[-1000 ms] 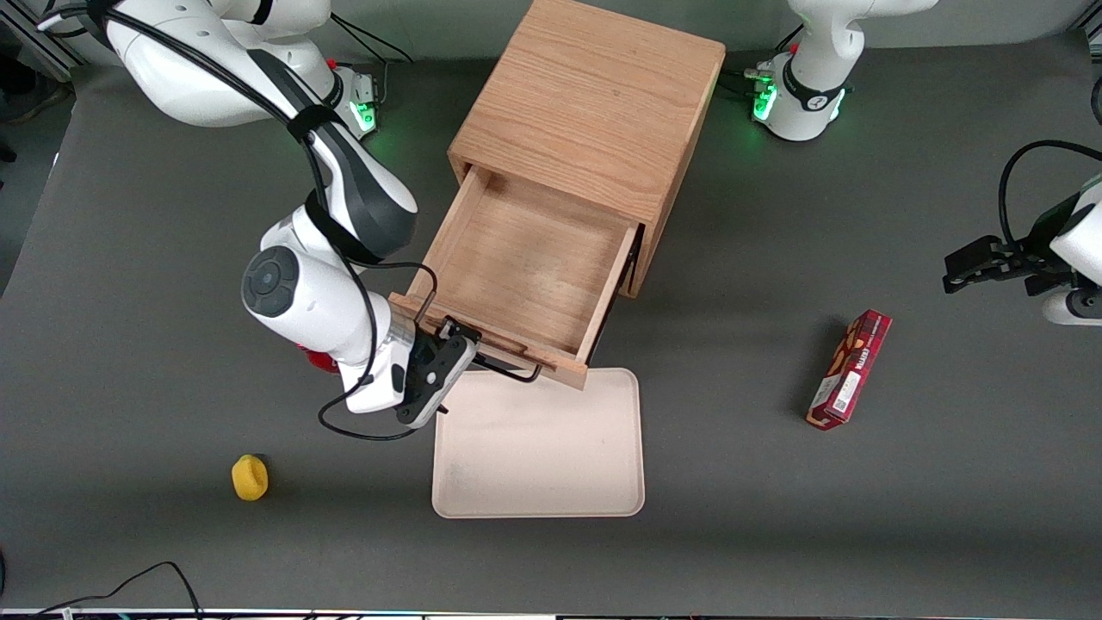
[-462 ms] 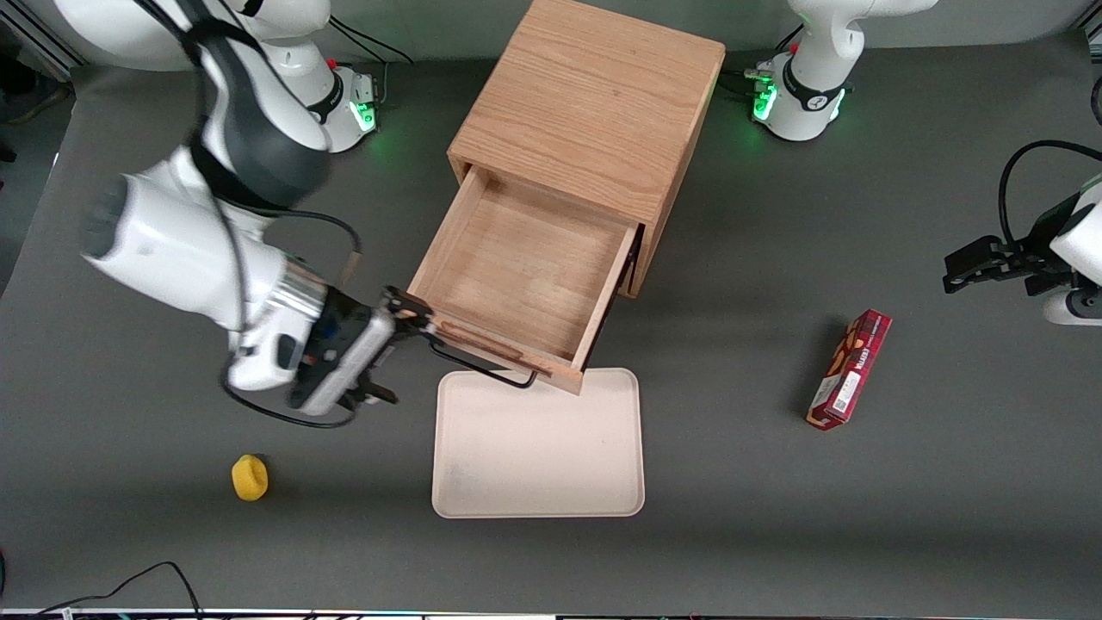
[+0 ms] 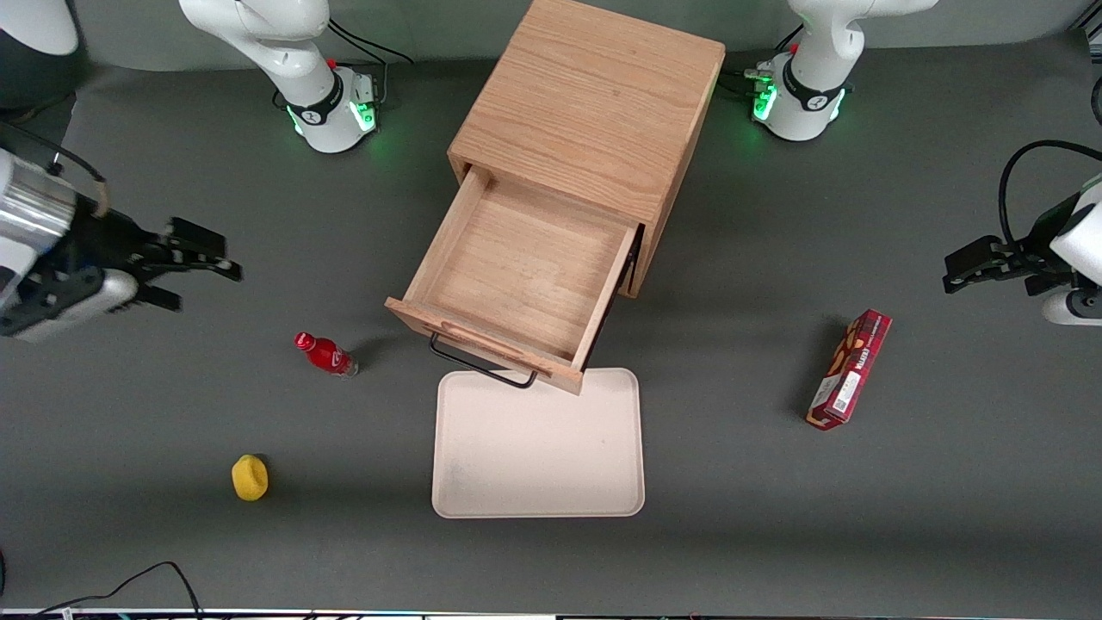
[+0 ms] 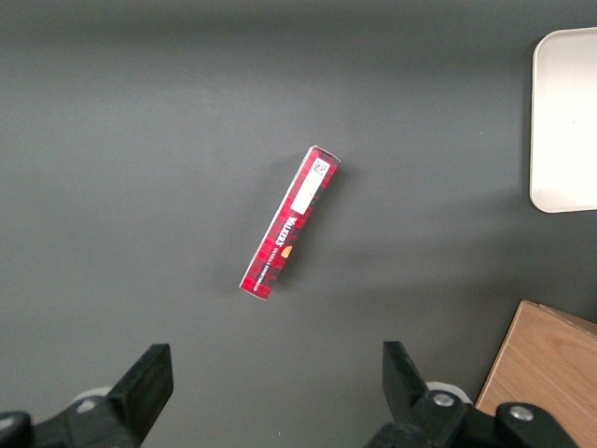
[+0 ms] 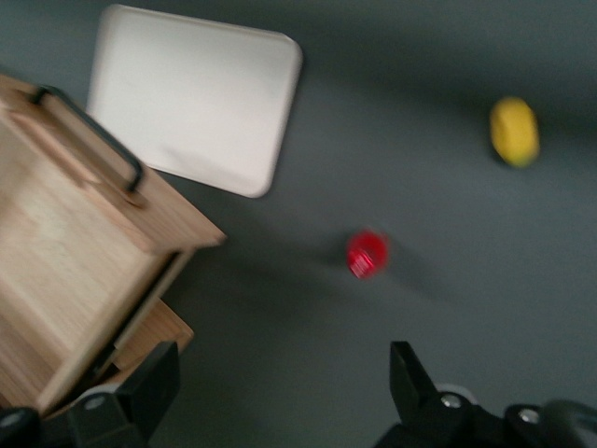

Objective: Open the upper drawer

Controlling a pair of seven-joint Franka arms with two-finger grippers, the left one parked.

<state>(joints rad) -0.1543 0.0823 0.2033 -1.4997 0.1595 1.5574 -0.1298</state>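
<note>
The upper drawer (image 3: 525, 267) of the light oak cabinet (image 3: 594, 103) stands pulled far out and is empty inside. Its thin black bar handle (image 3: 478, 366) hangs over the edge of the tray. The drawer (image 5: 65, 280) and its handle (image 5: 93, 140) also show in the right wrist view. My gripper (image 3: 202, 267) is open and empty, raised above the table toward the working arm's end, well apart from the drawer. The bottom drawer is hidden under the open one.
A cream tray (image 3: 538, 443) lies in front of the drawer, nearer the front camera. A small red bottle (image 3: 325, 353) stands beside the drawer front. A yellow object (image 3: 250, 477) lies nearer the camera. A red box (image 3: 850, 368) lies toward the parked arm's end.
My gripper has let go of the handle and swung away from the drawer toward the working arm's end, uncovering the red bottle. The drawer stays pulled out.
</note>
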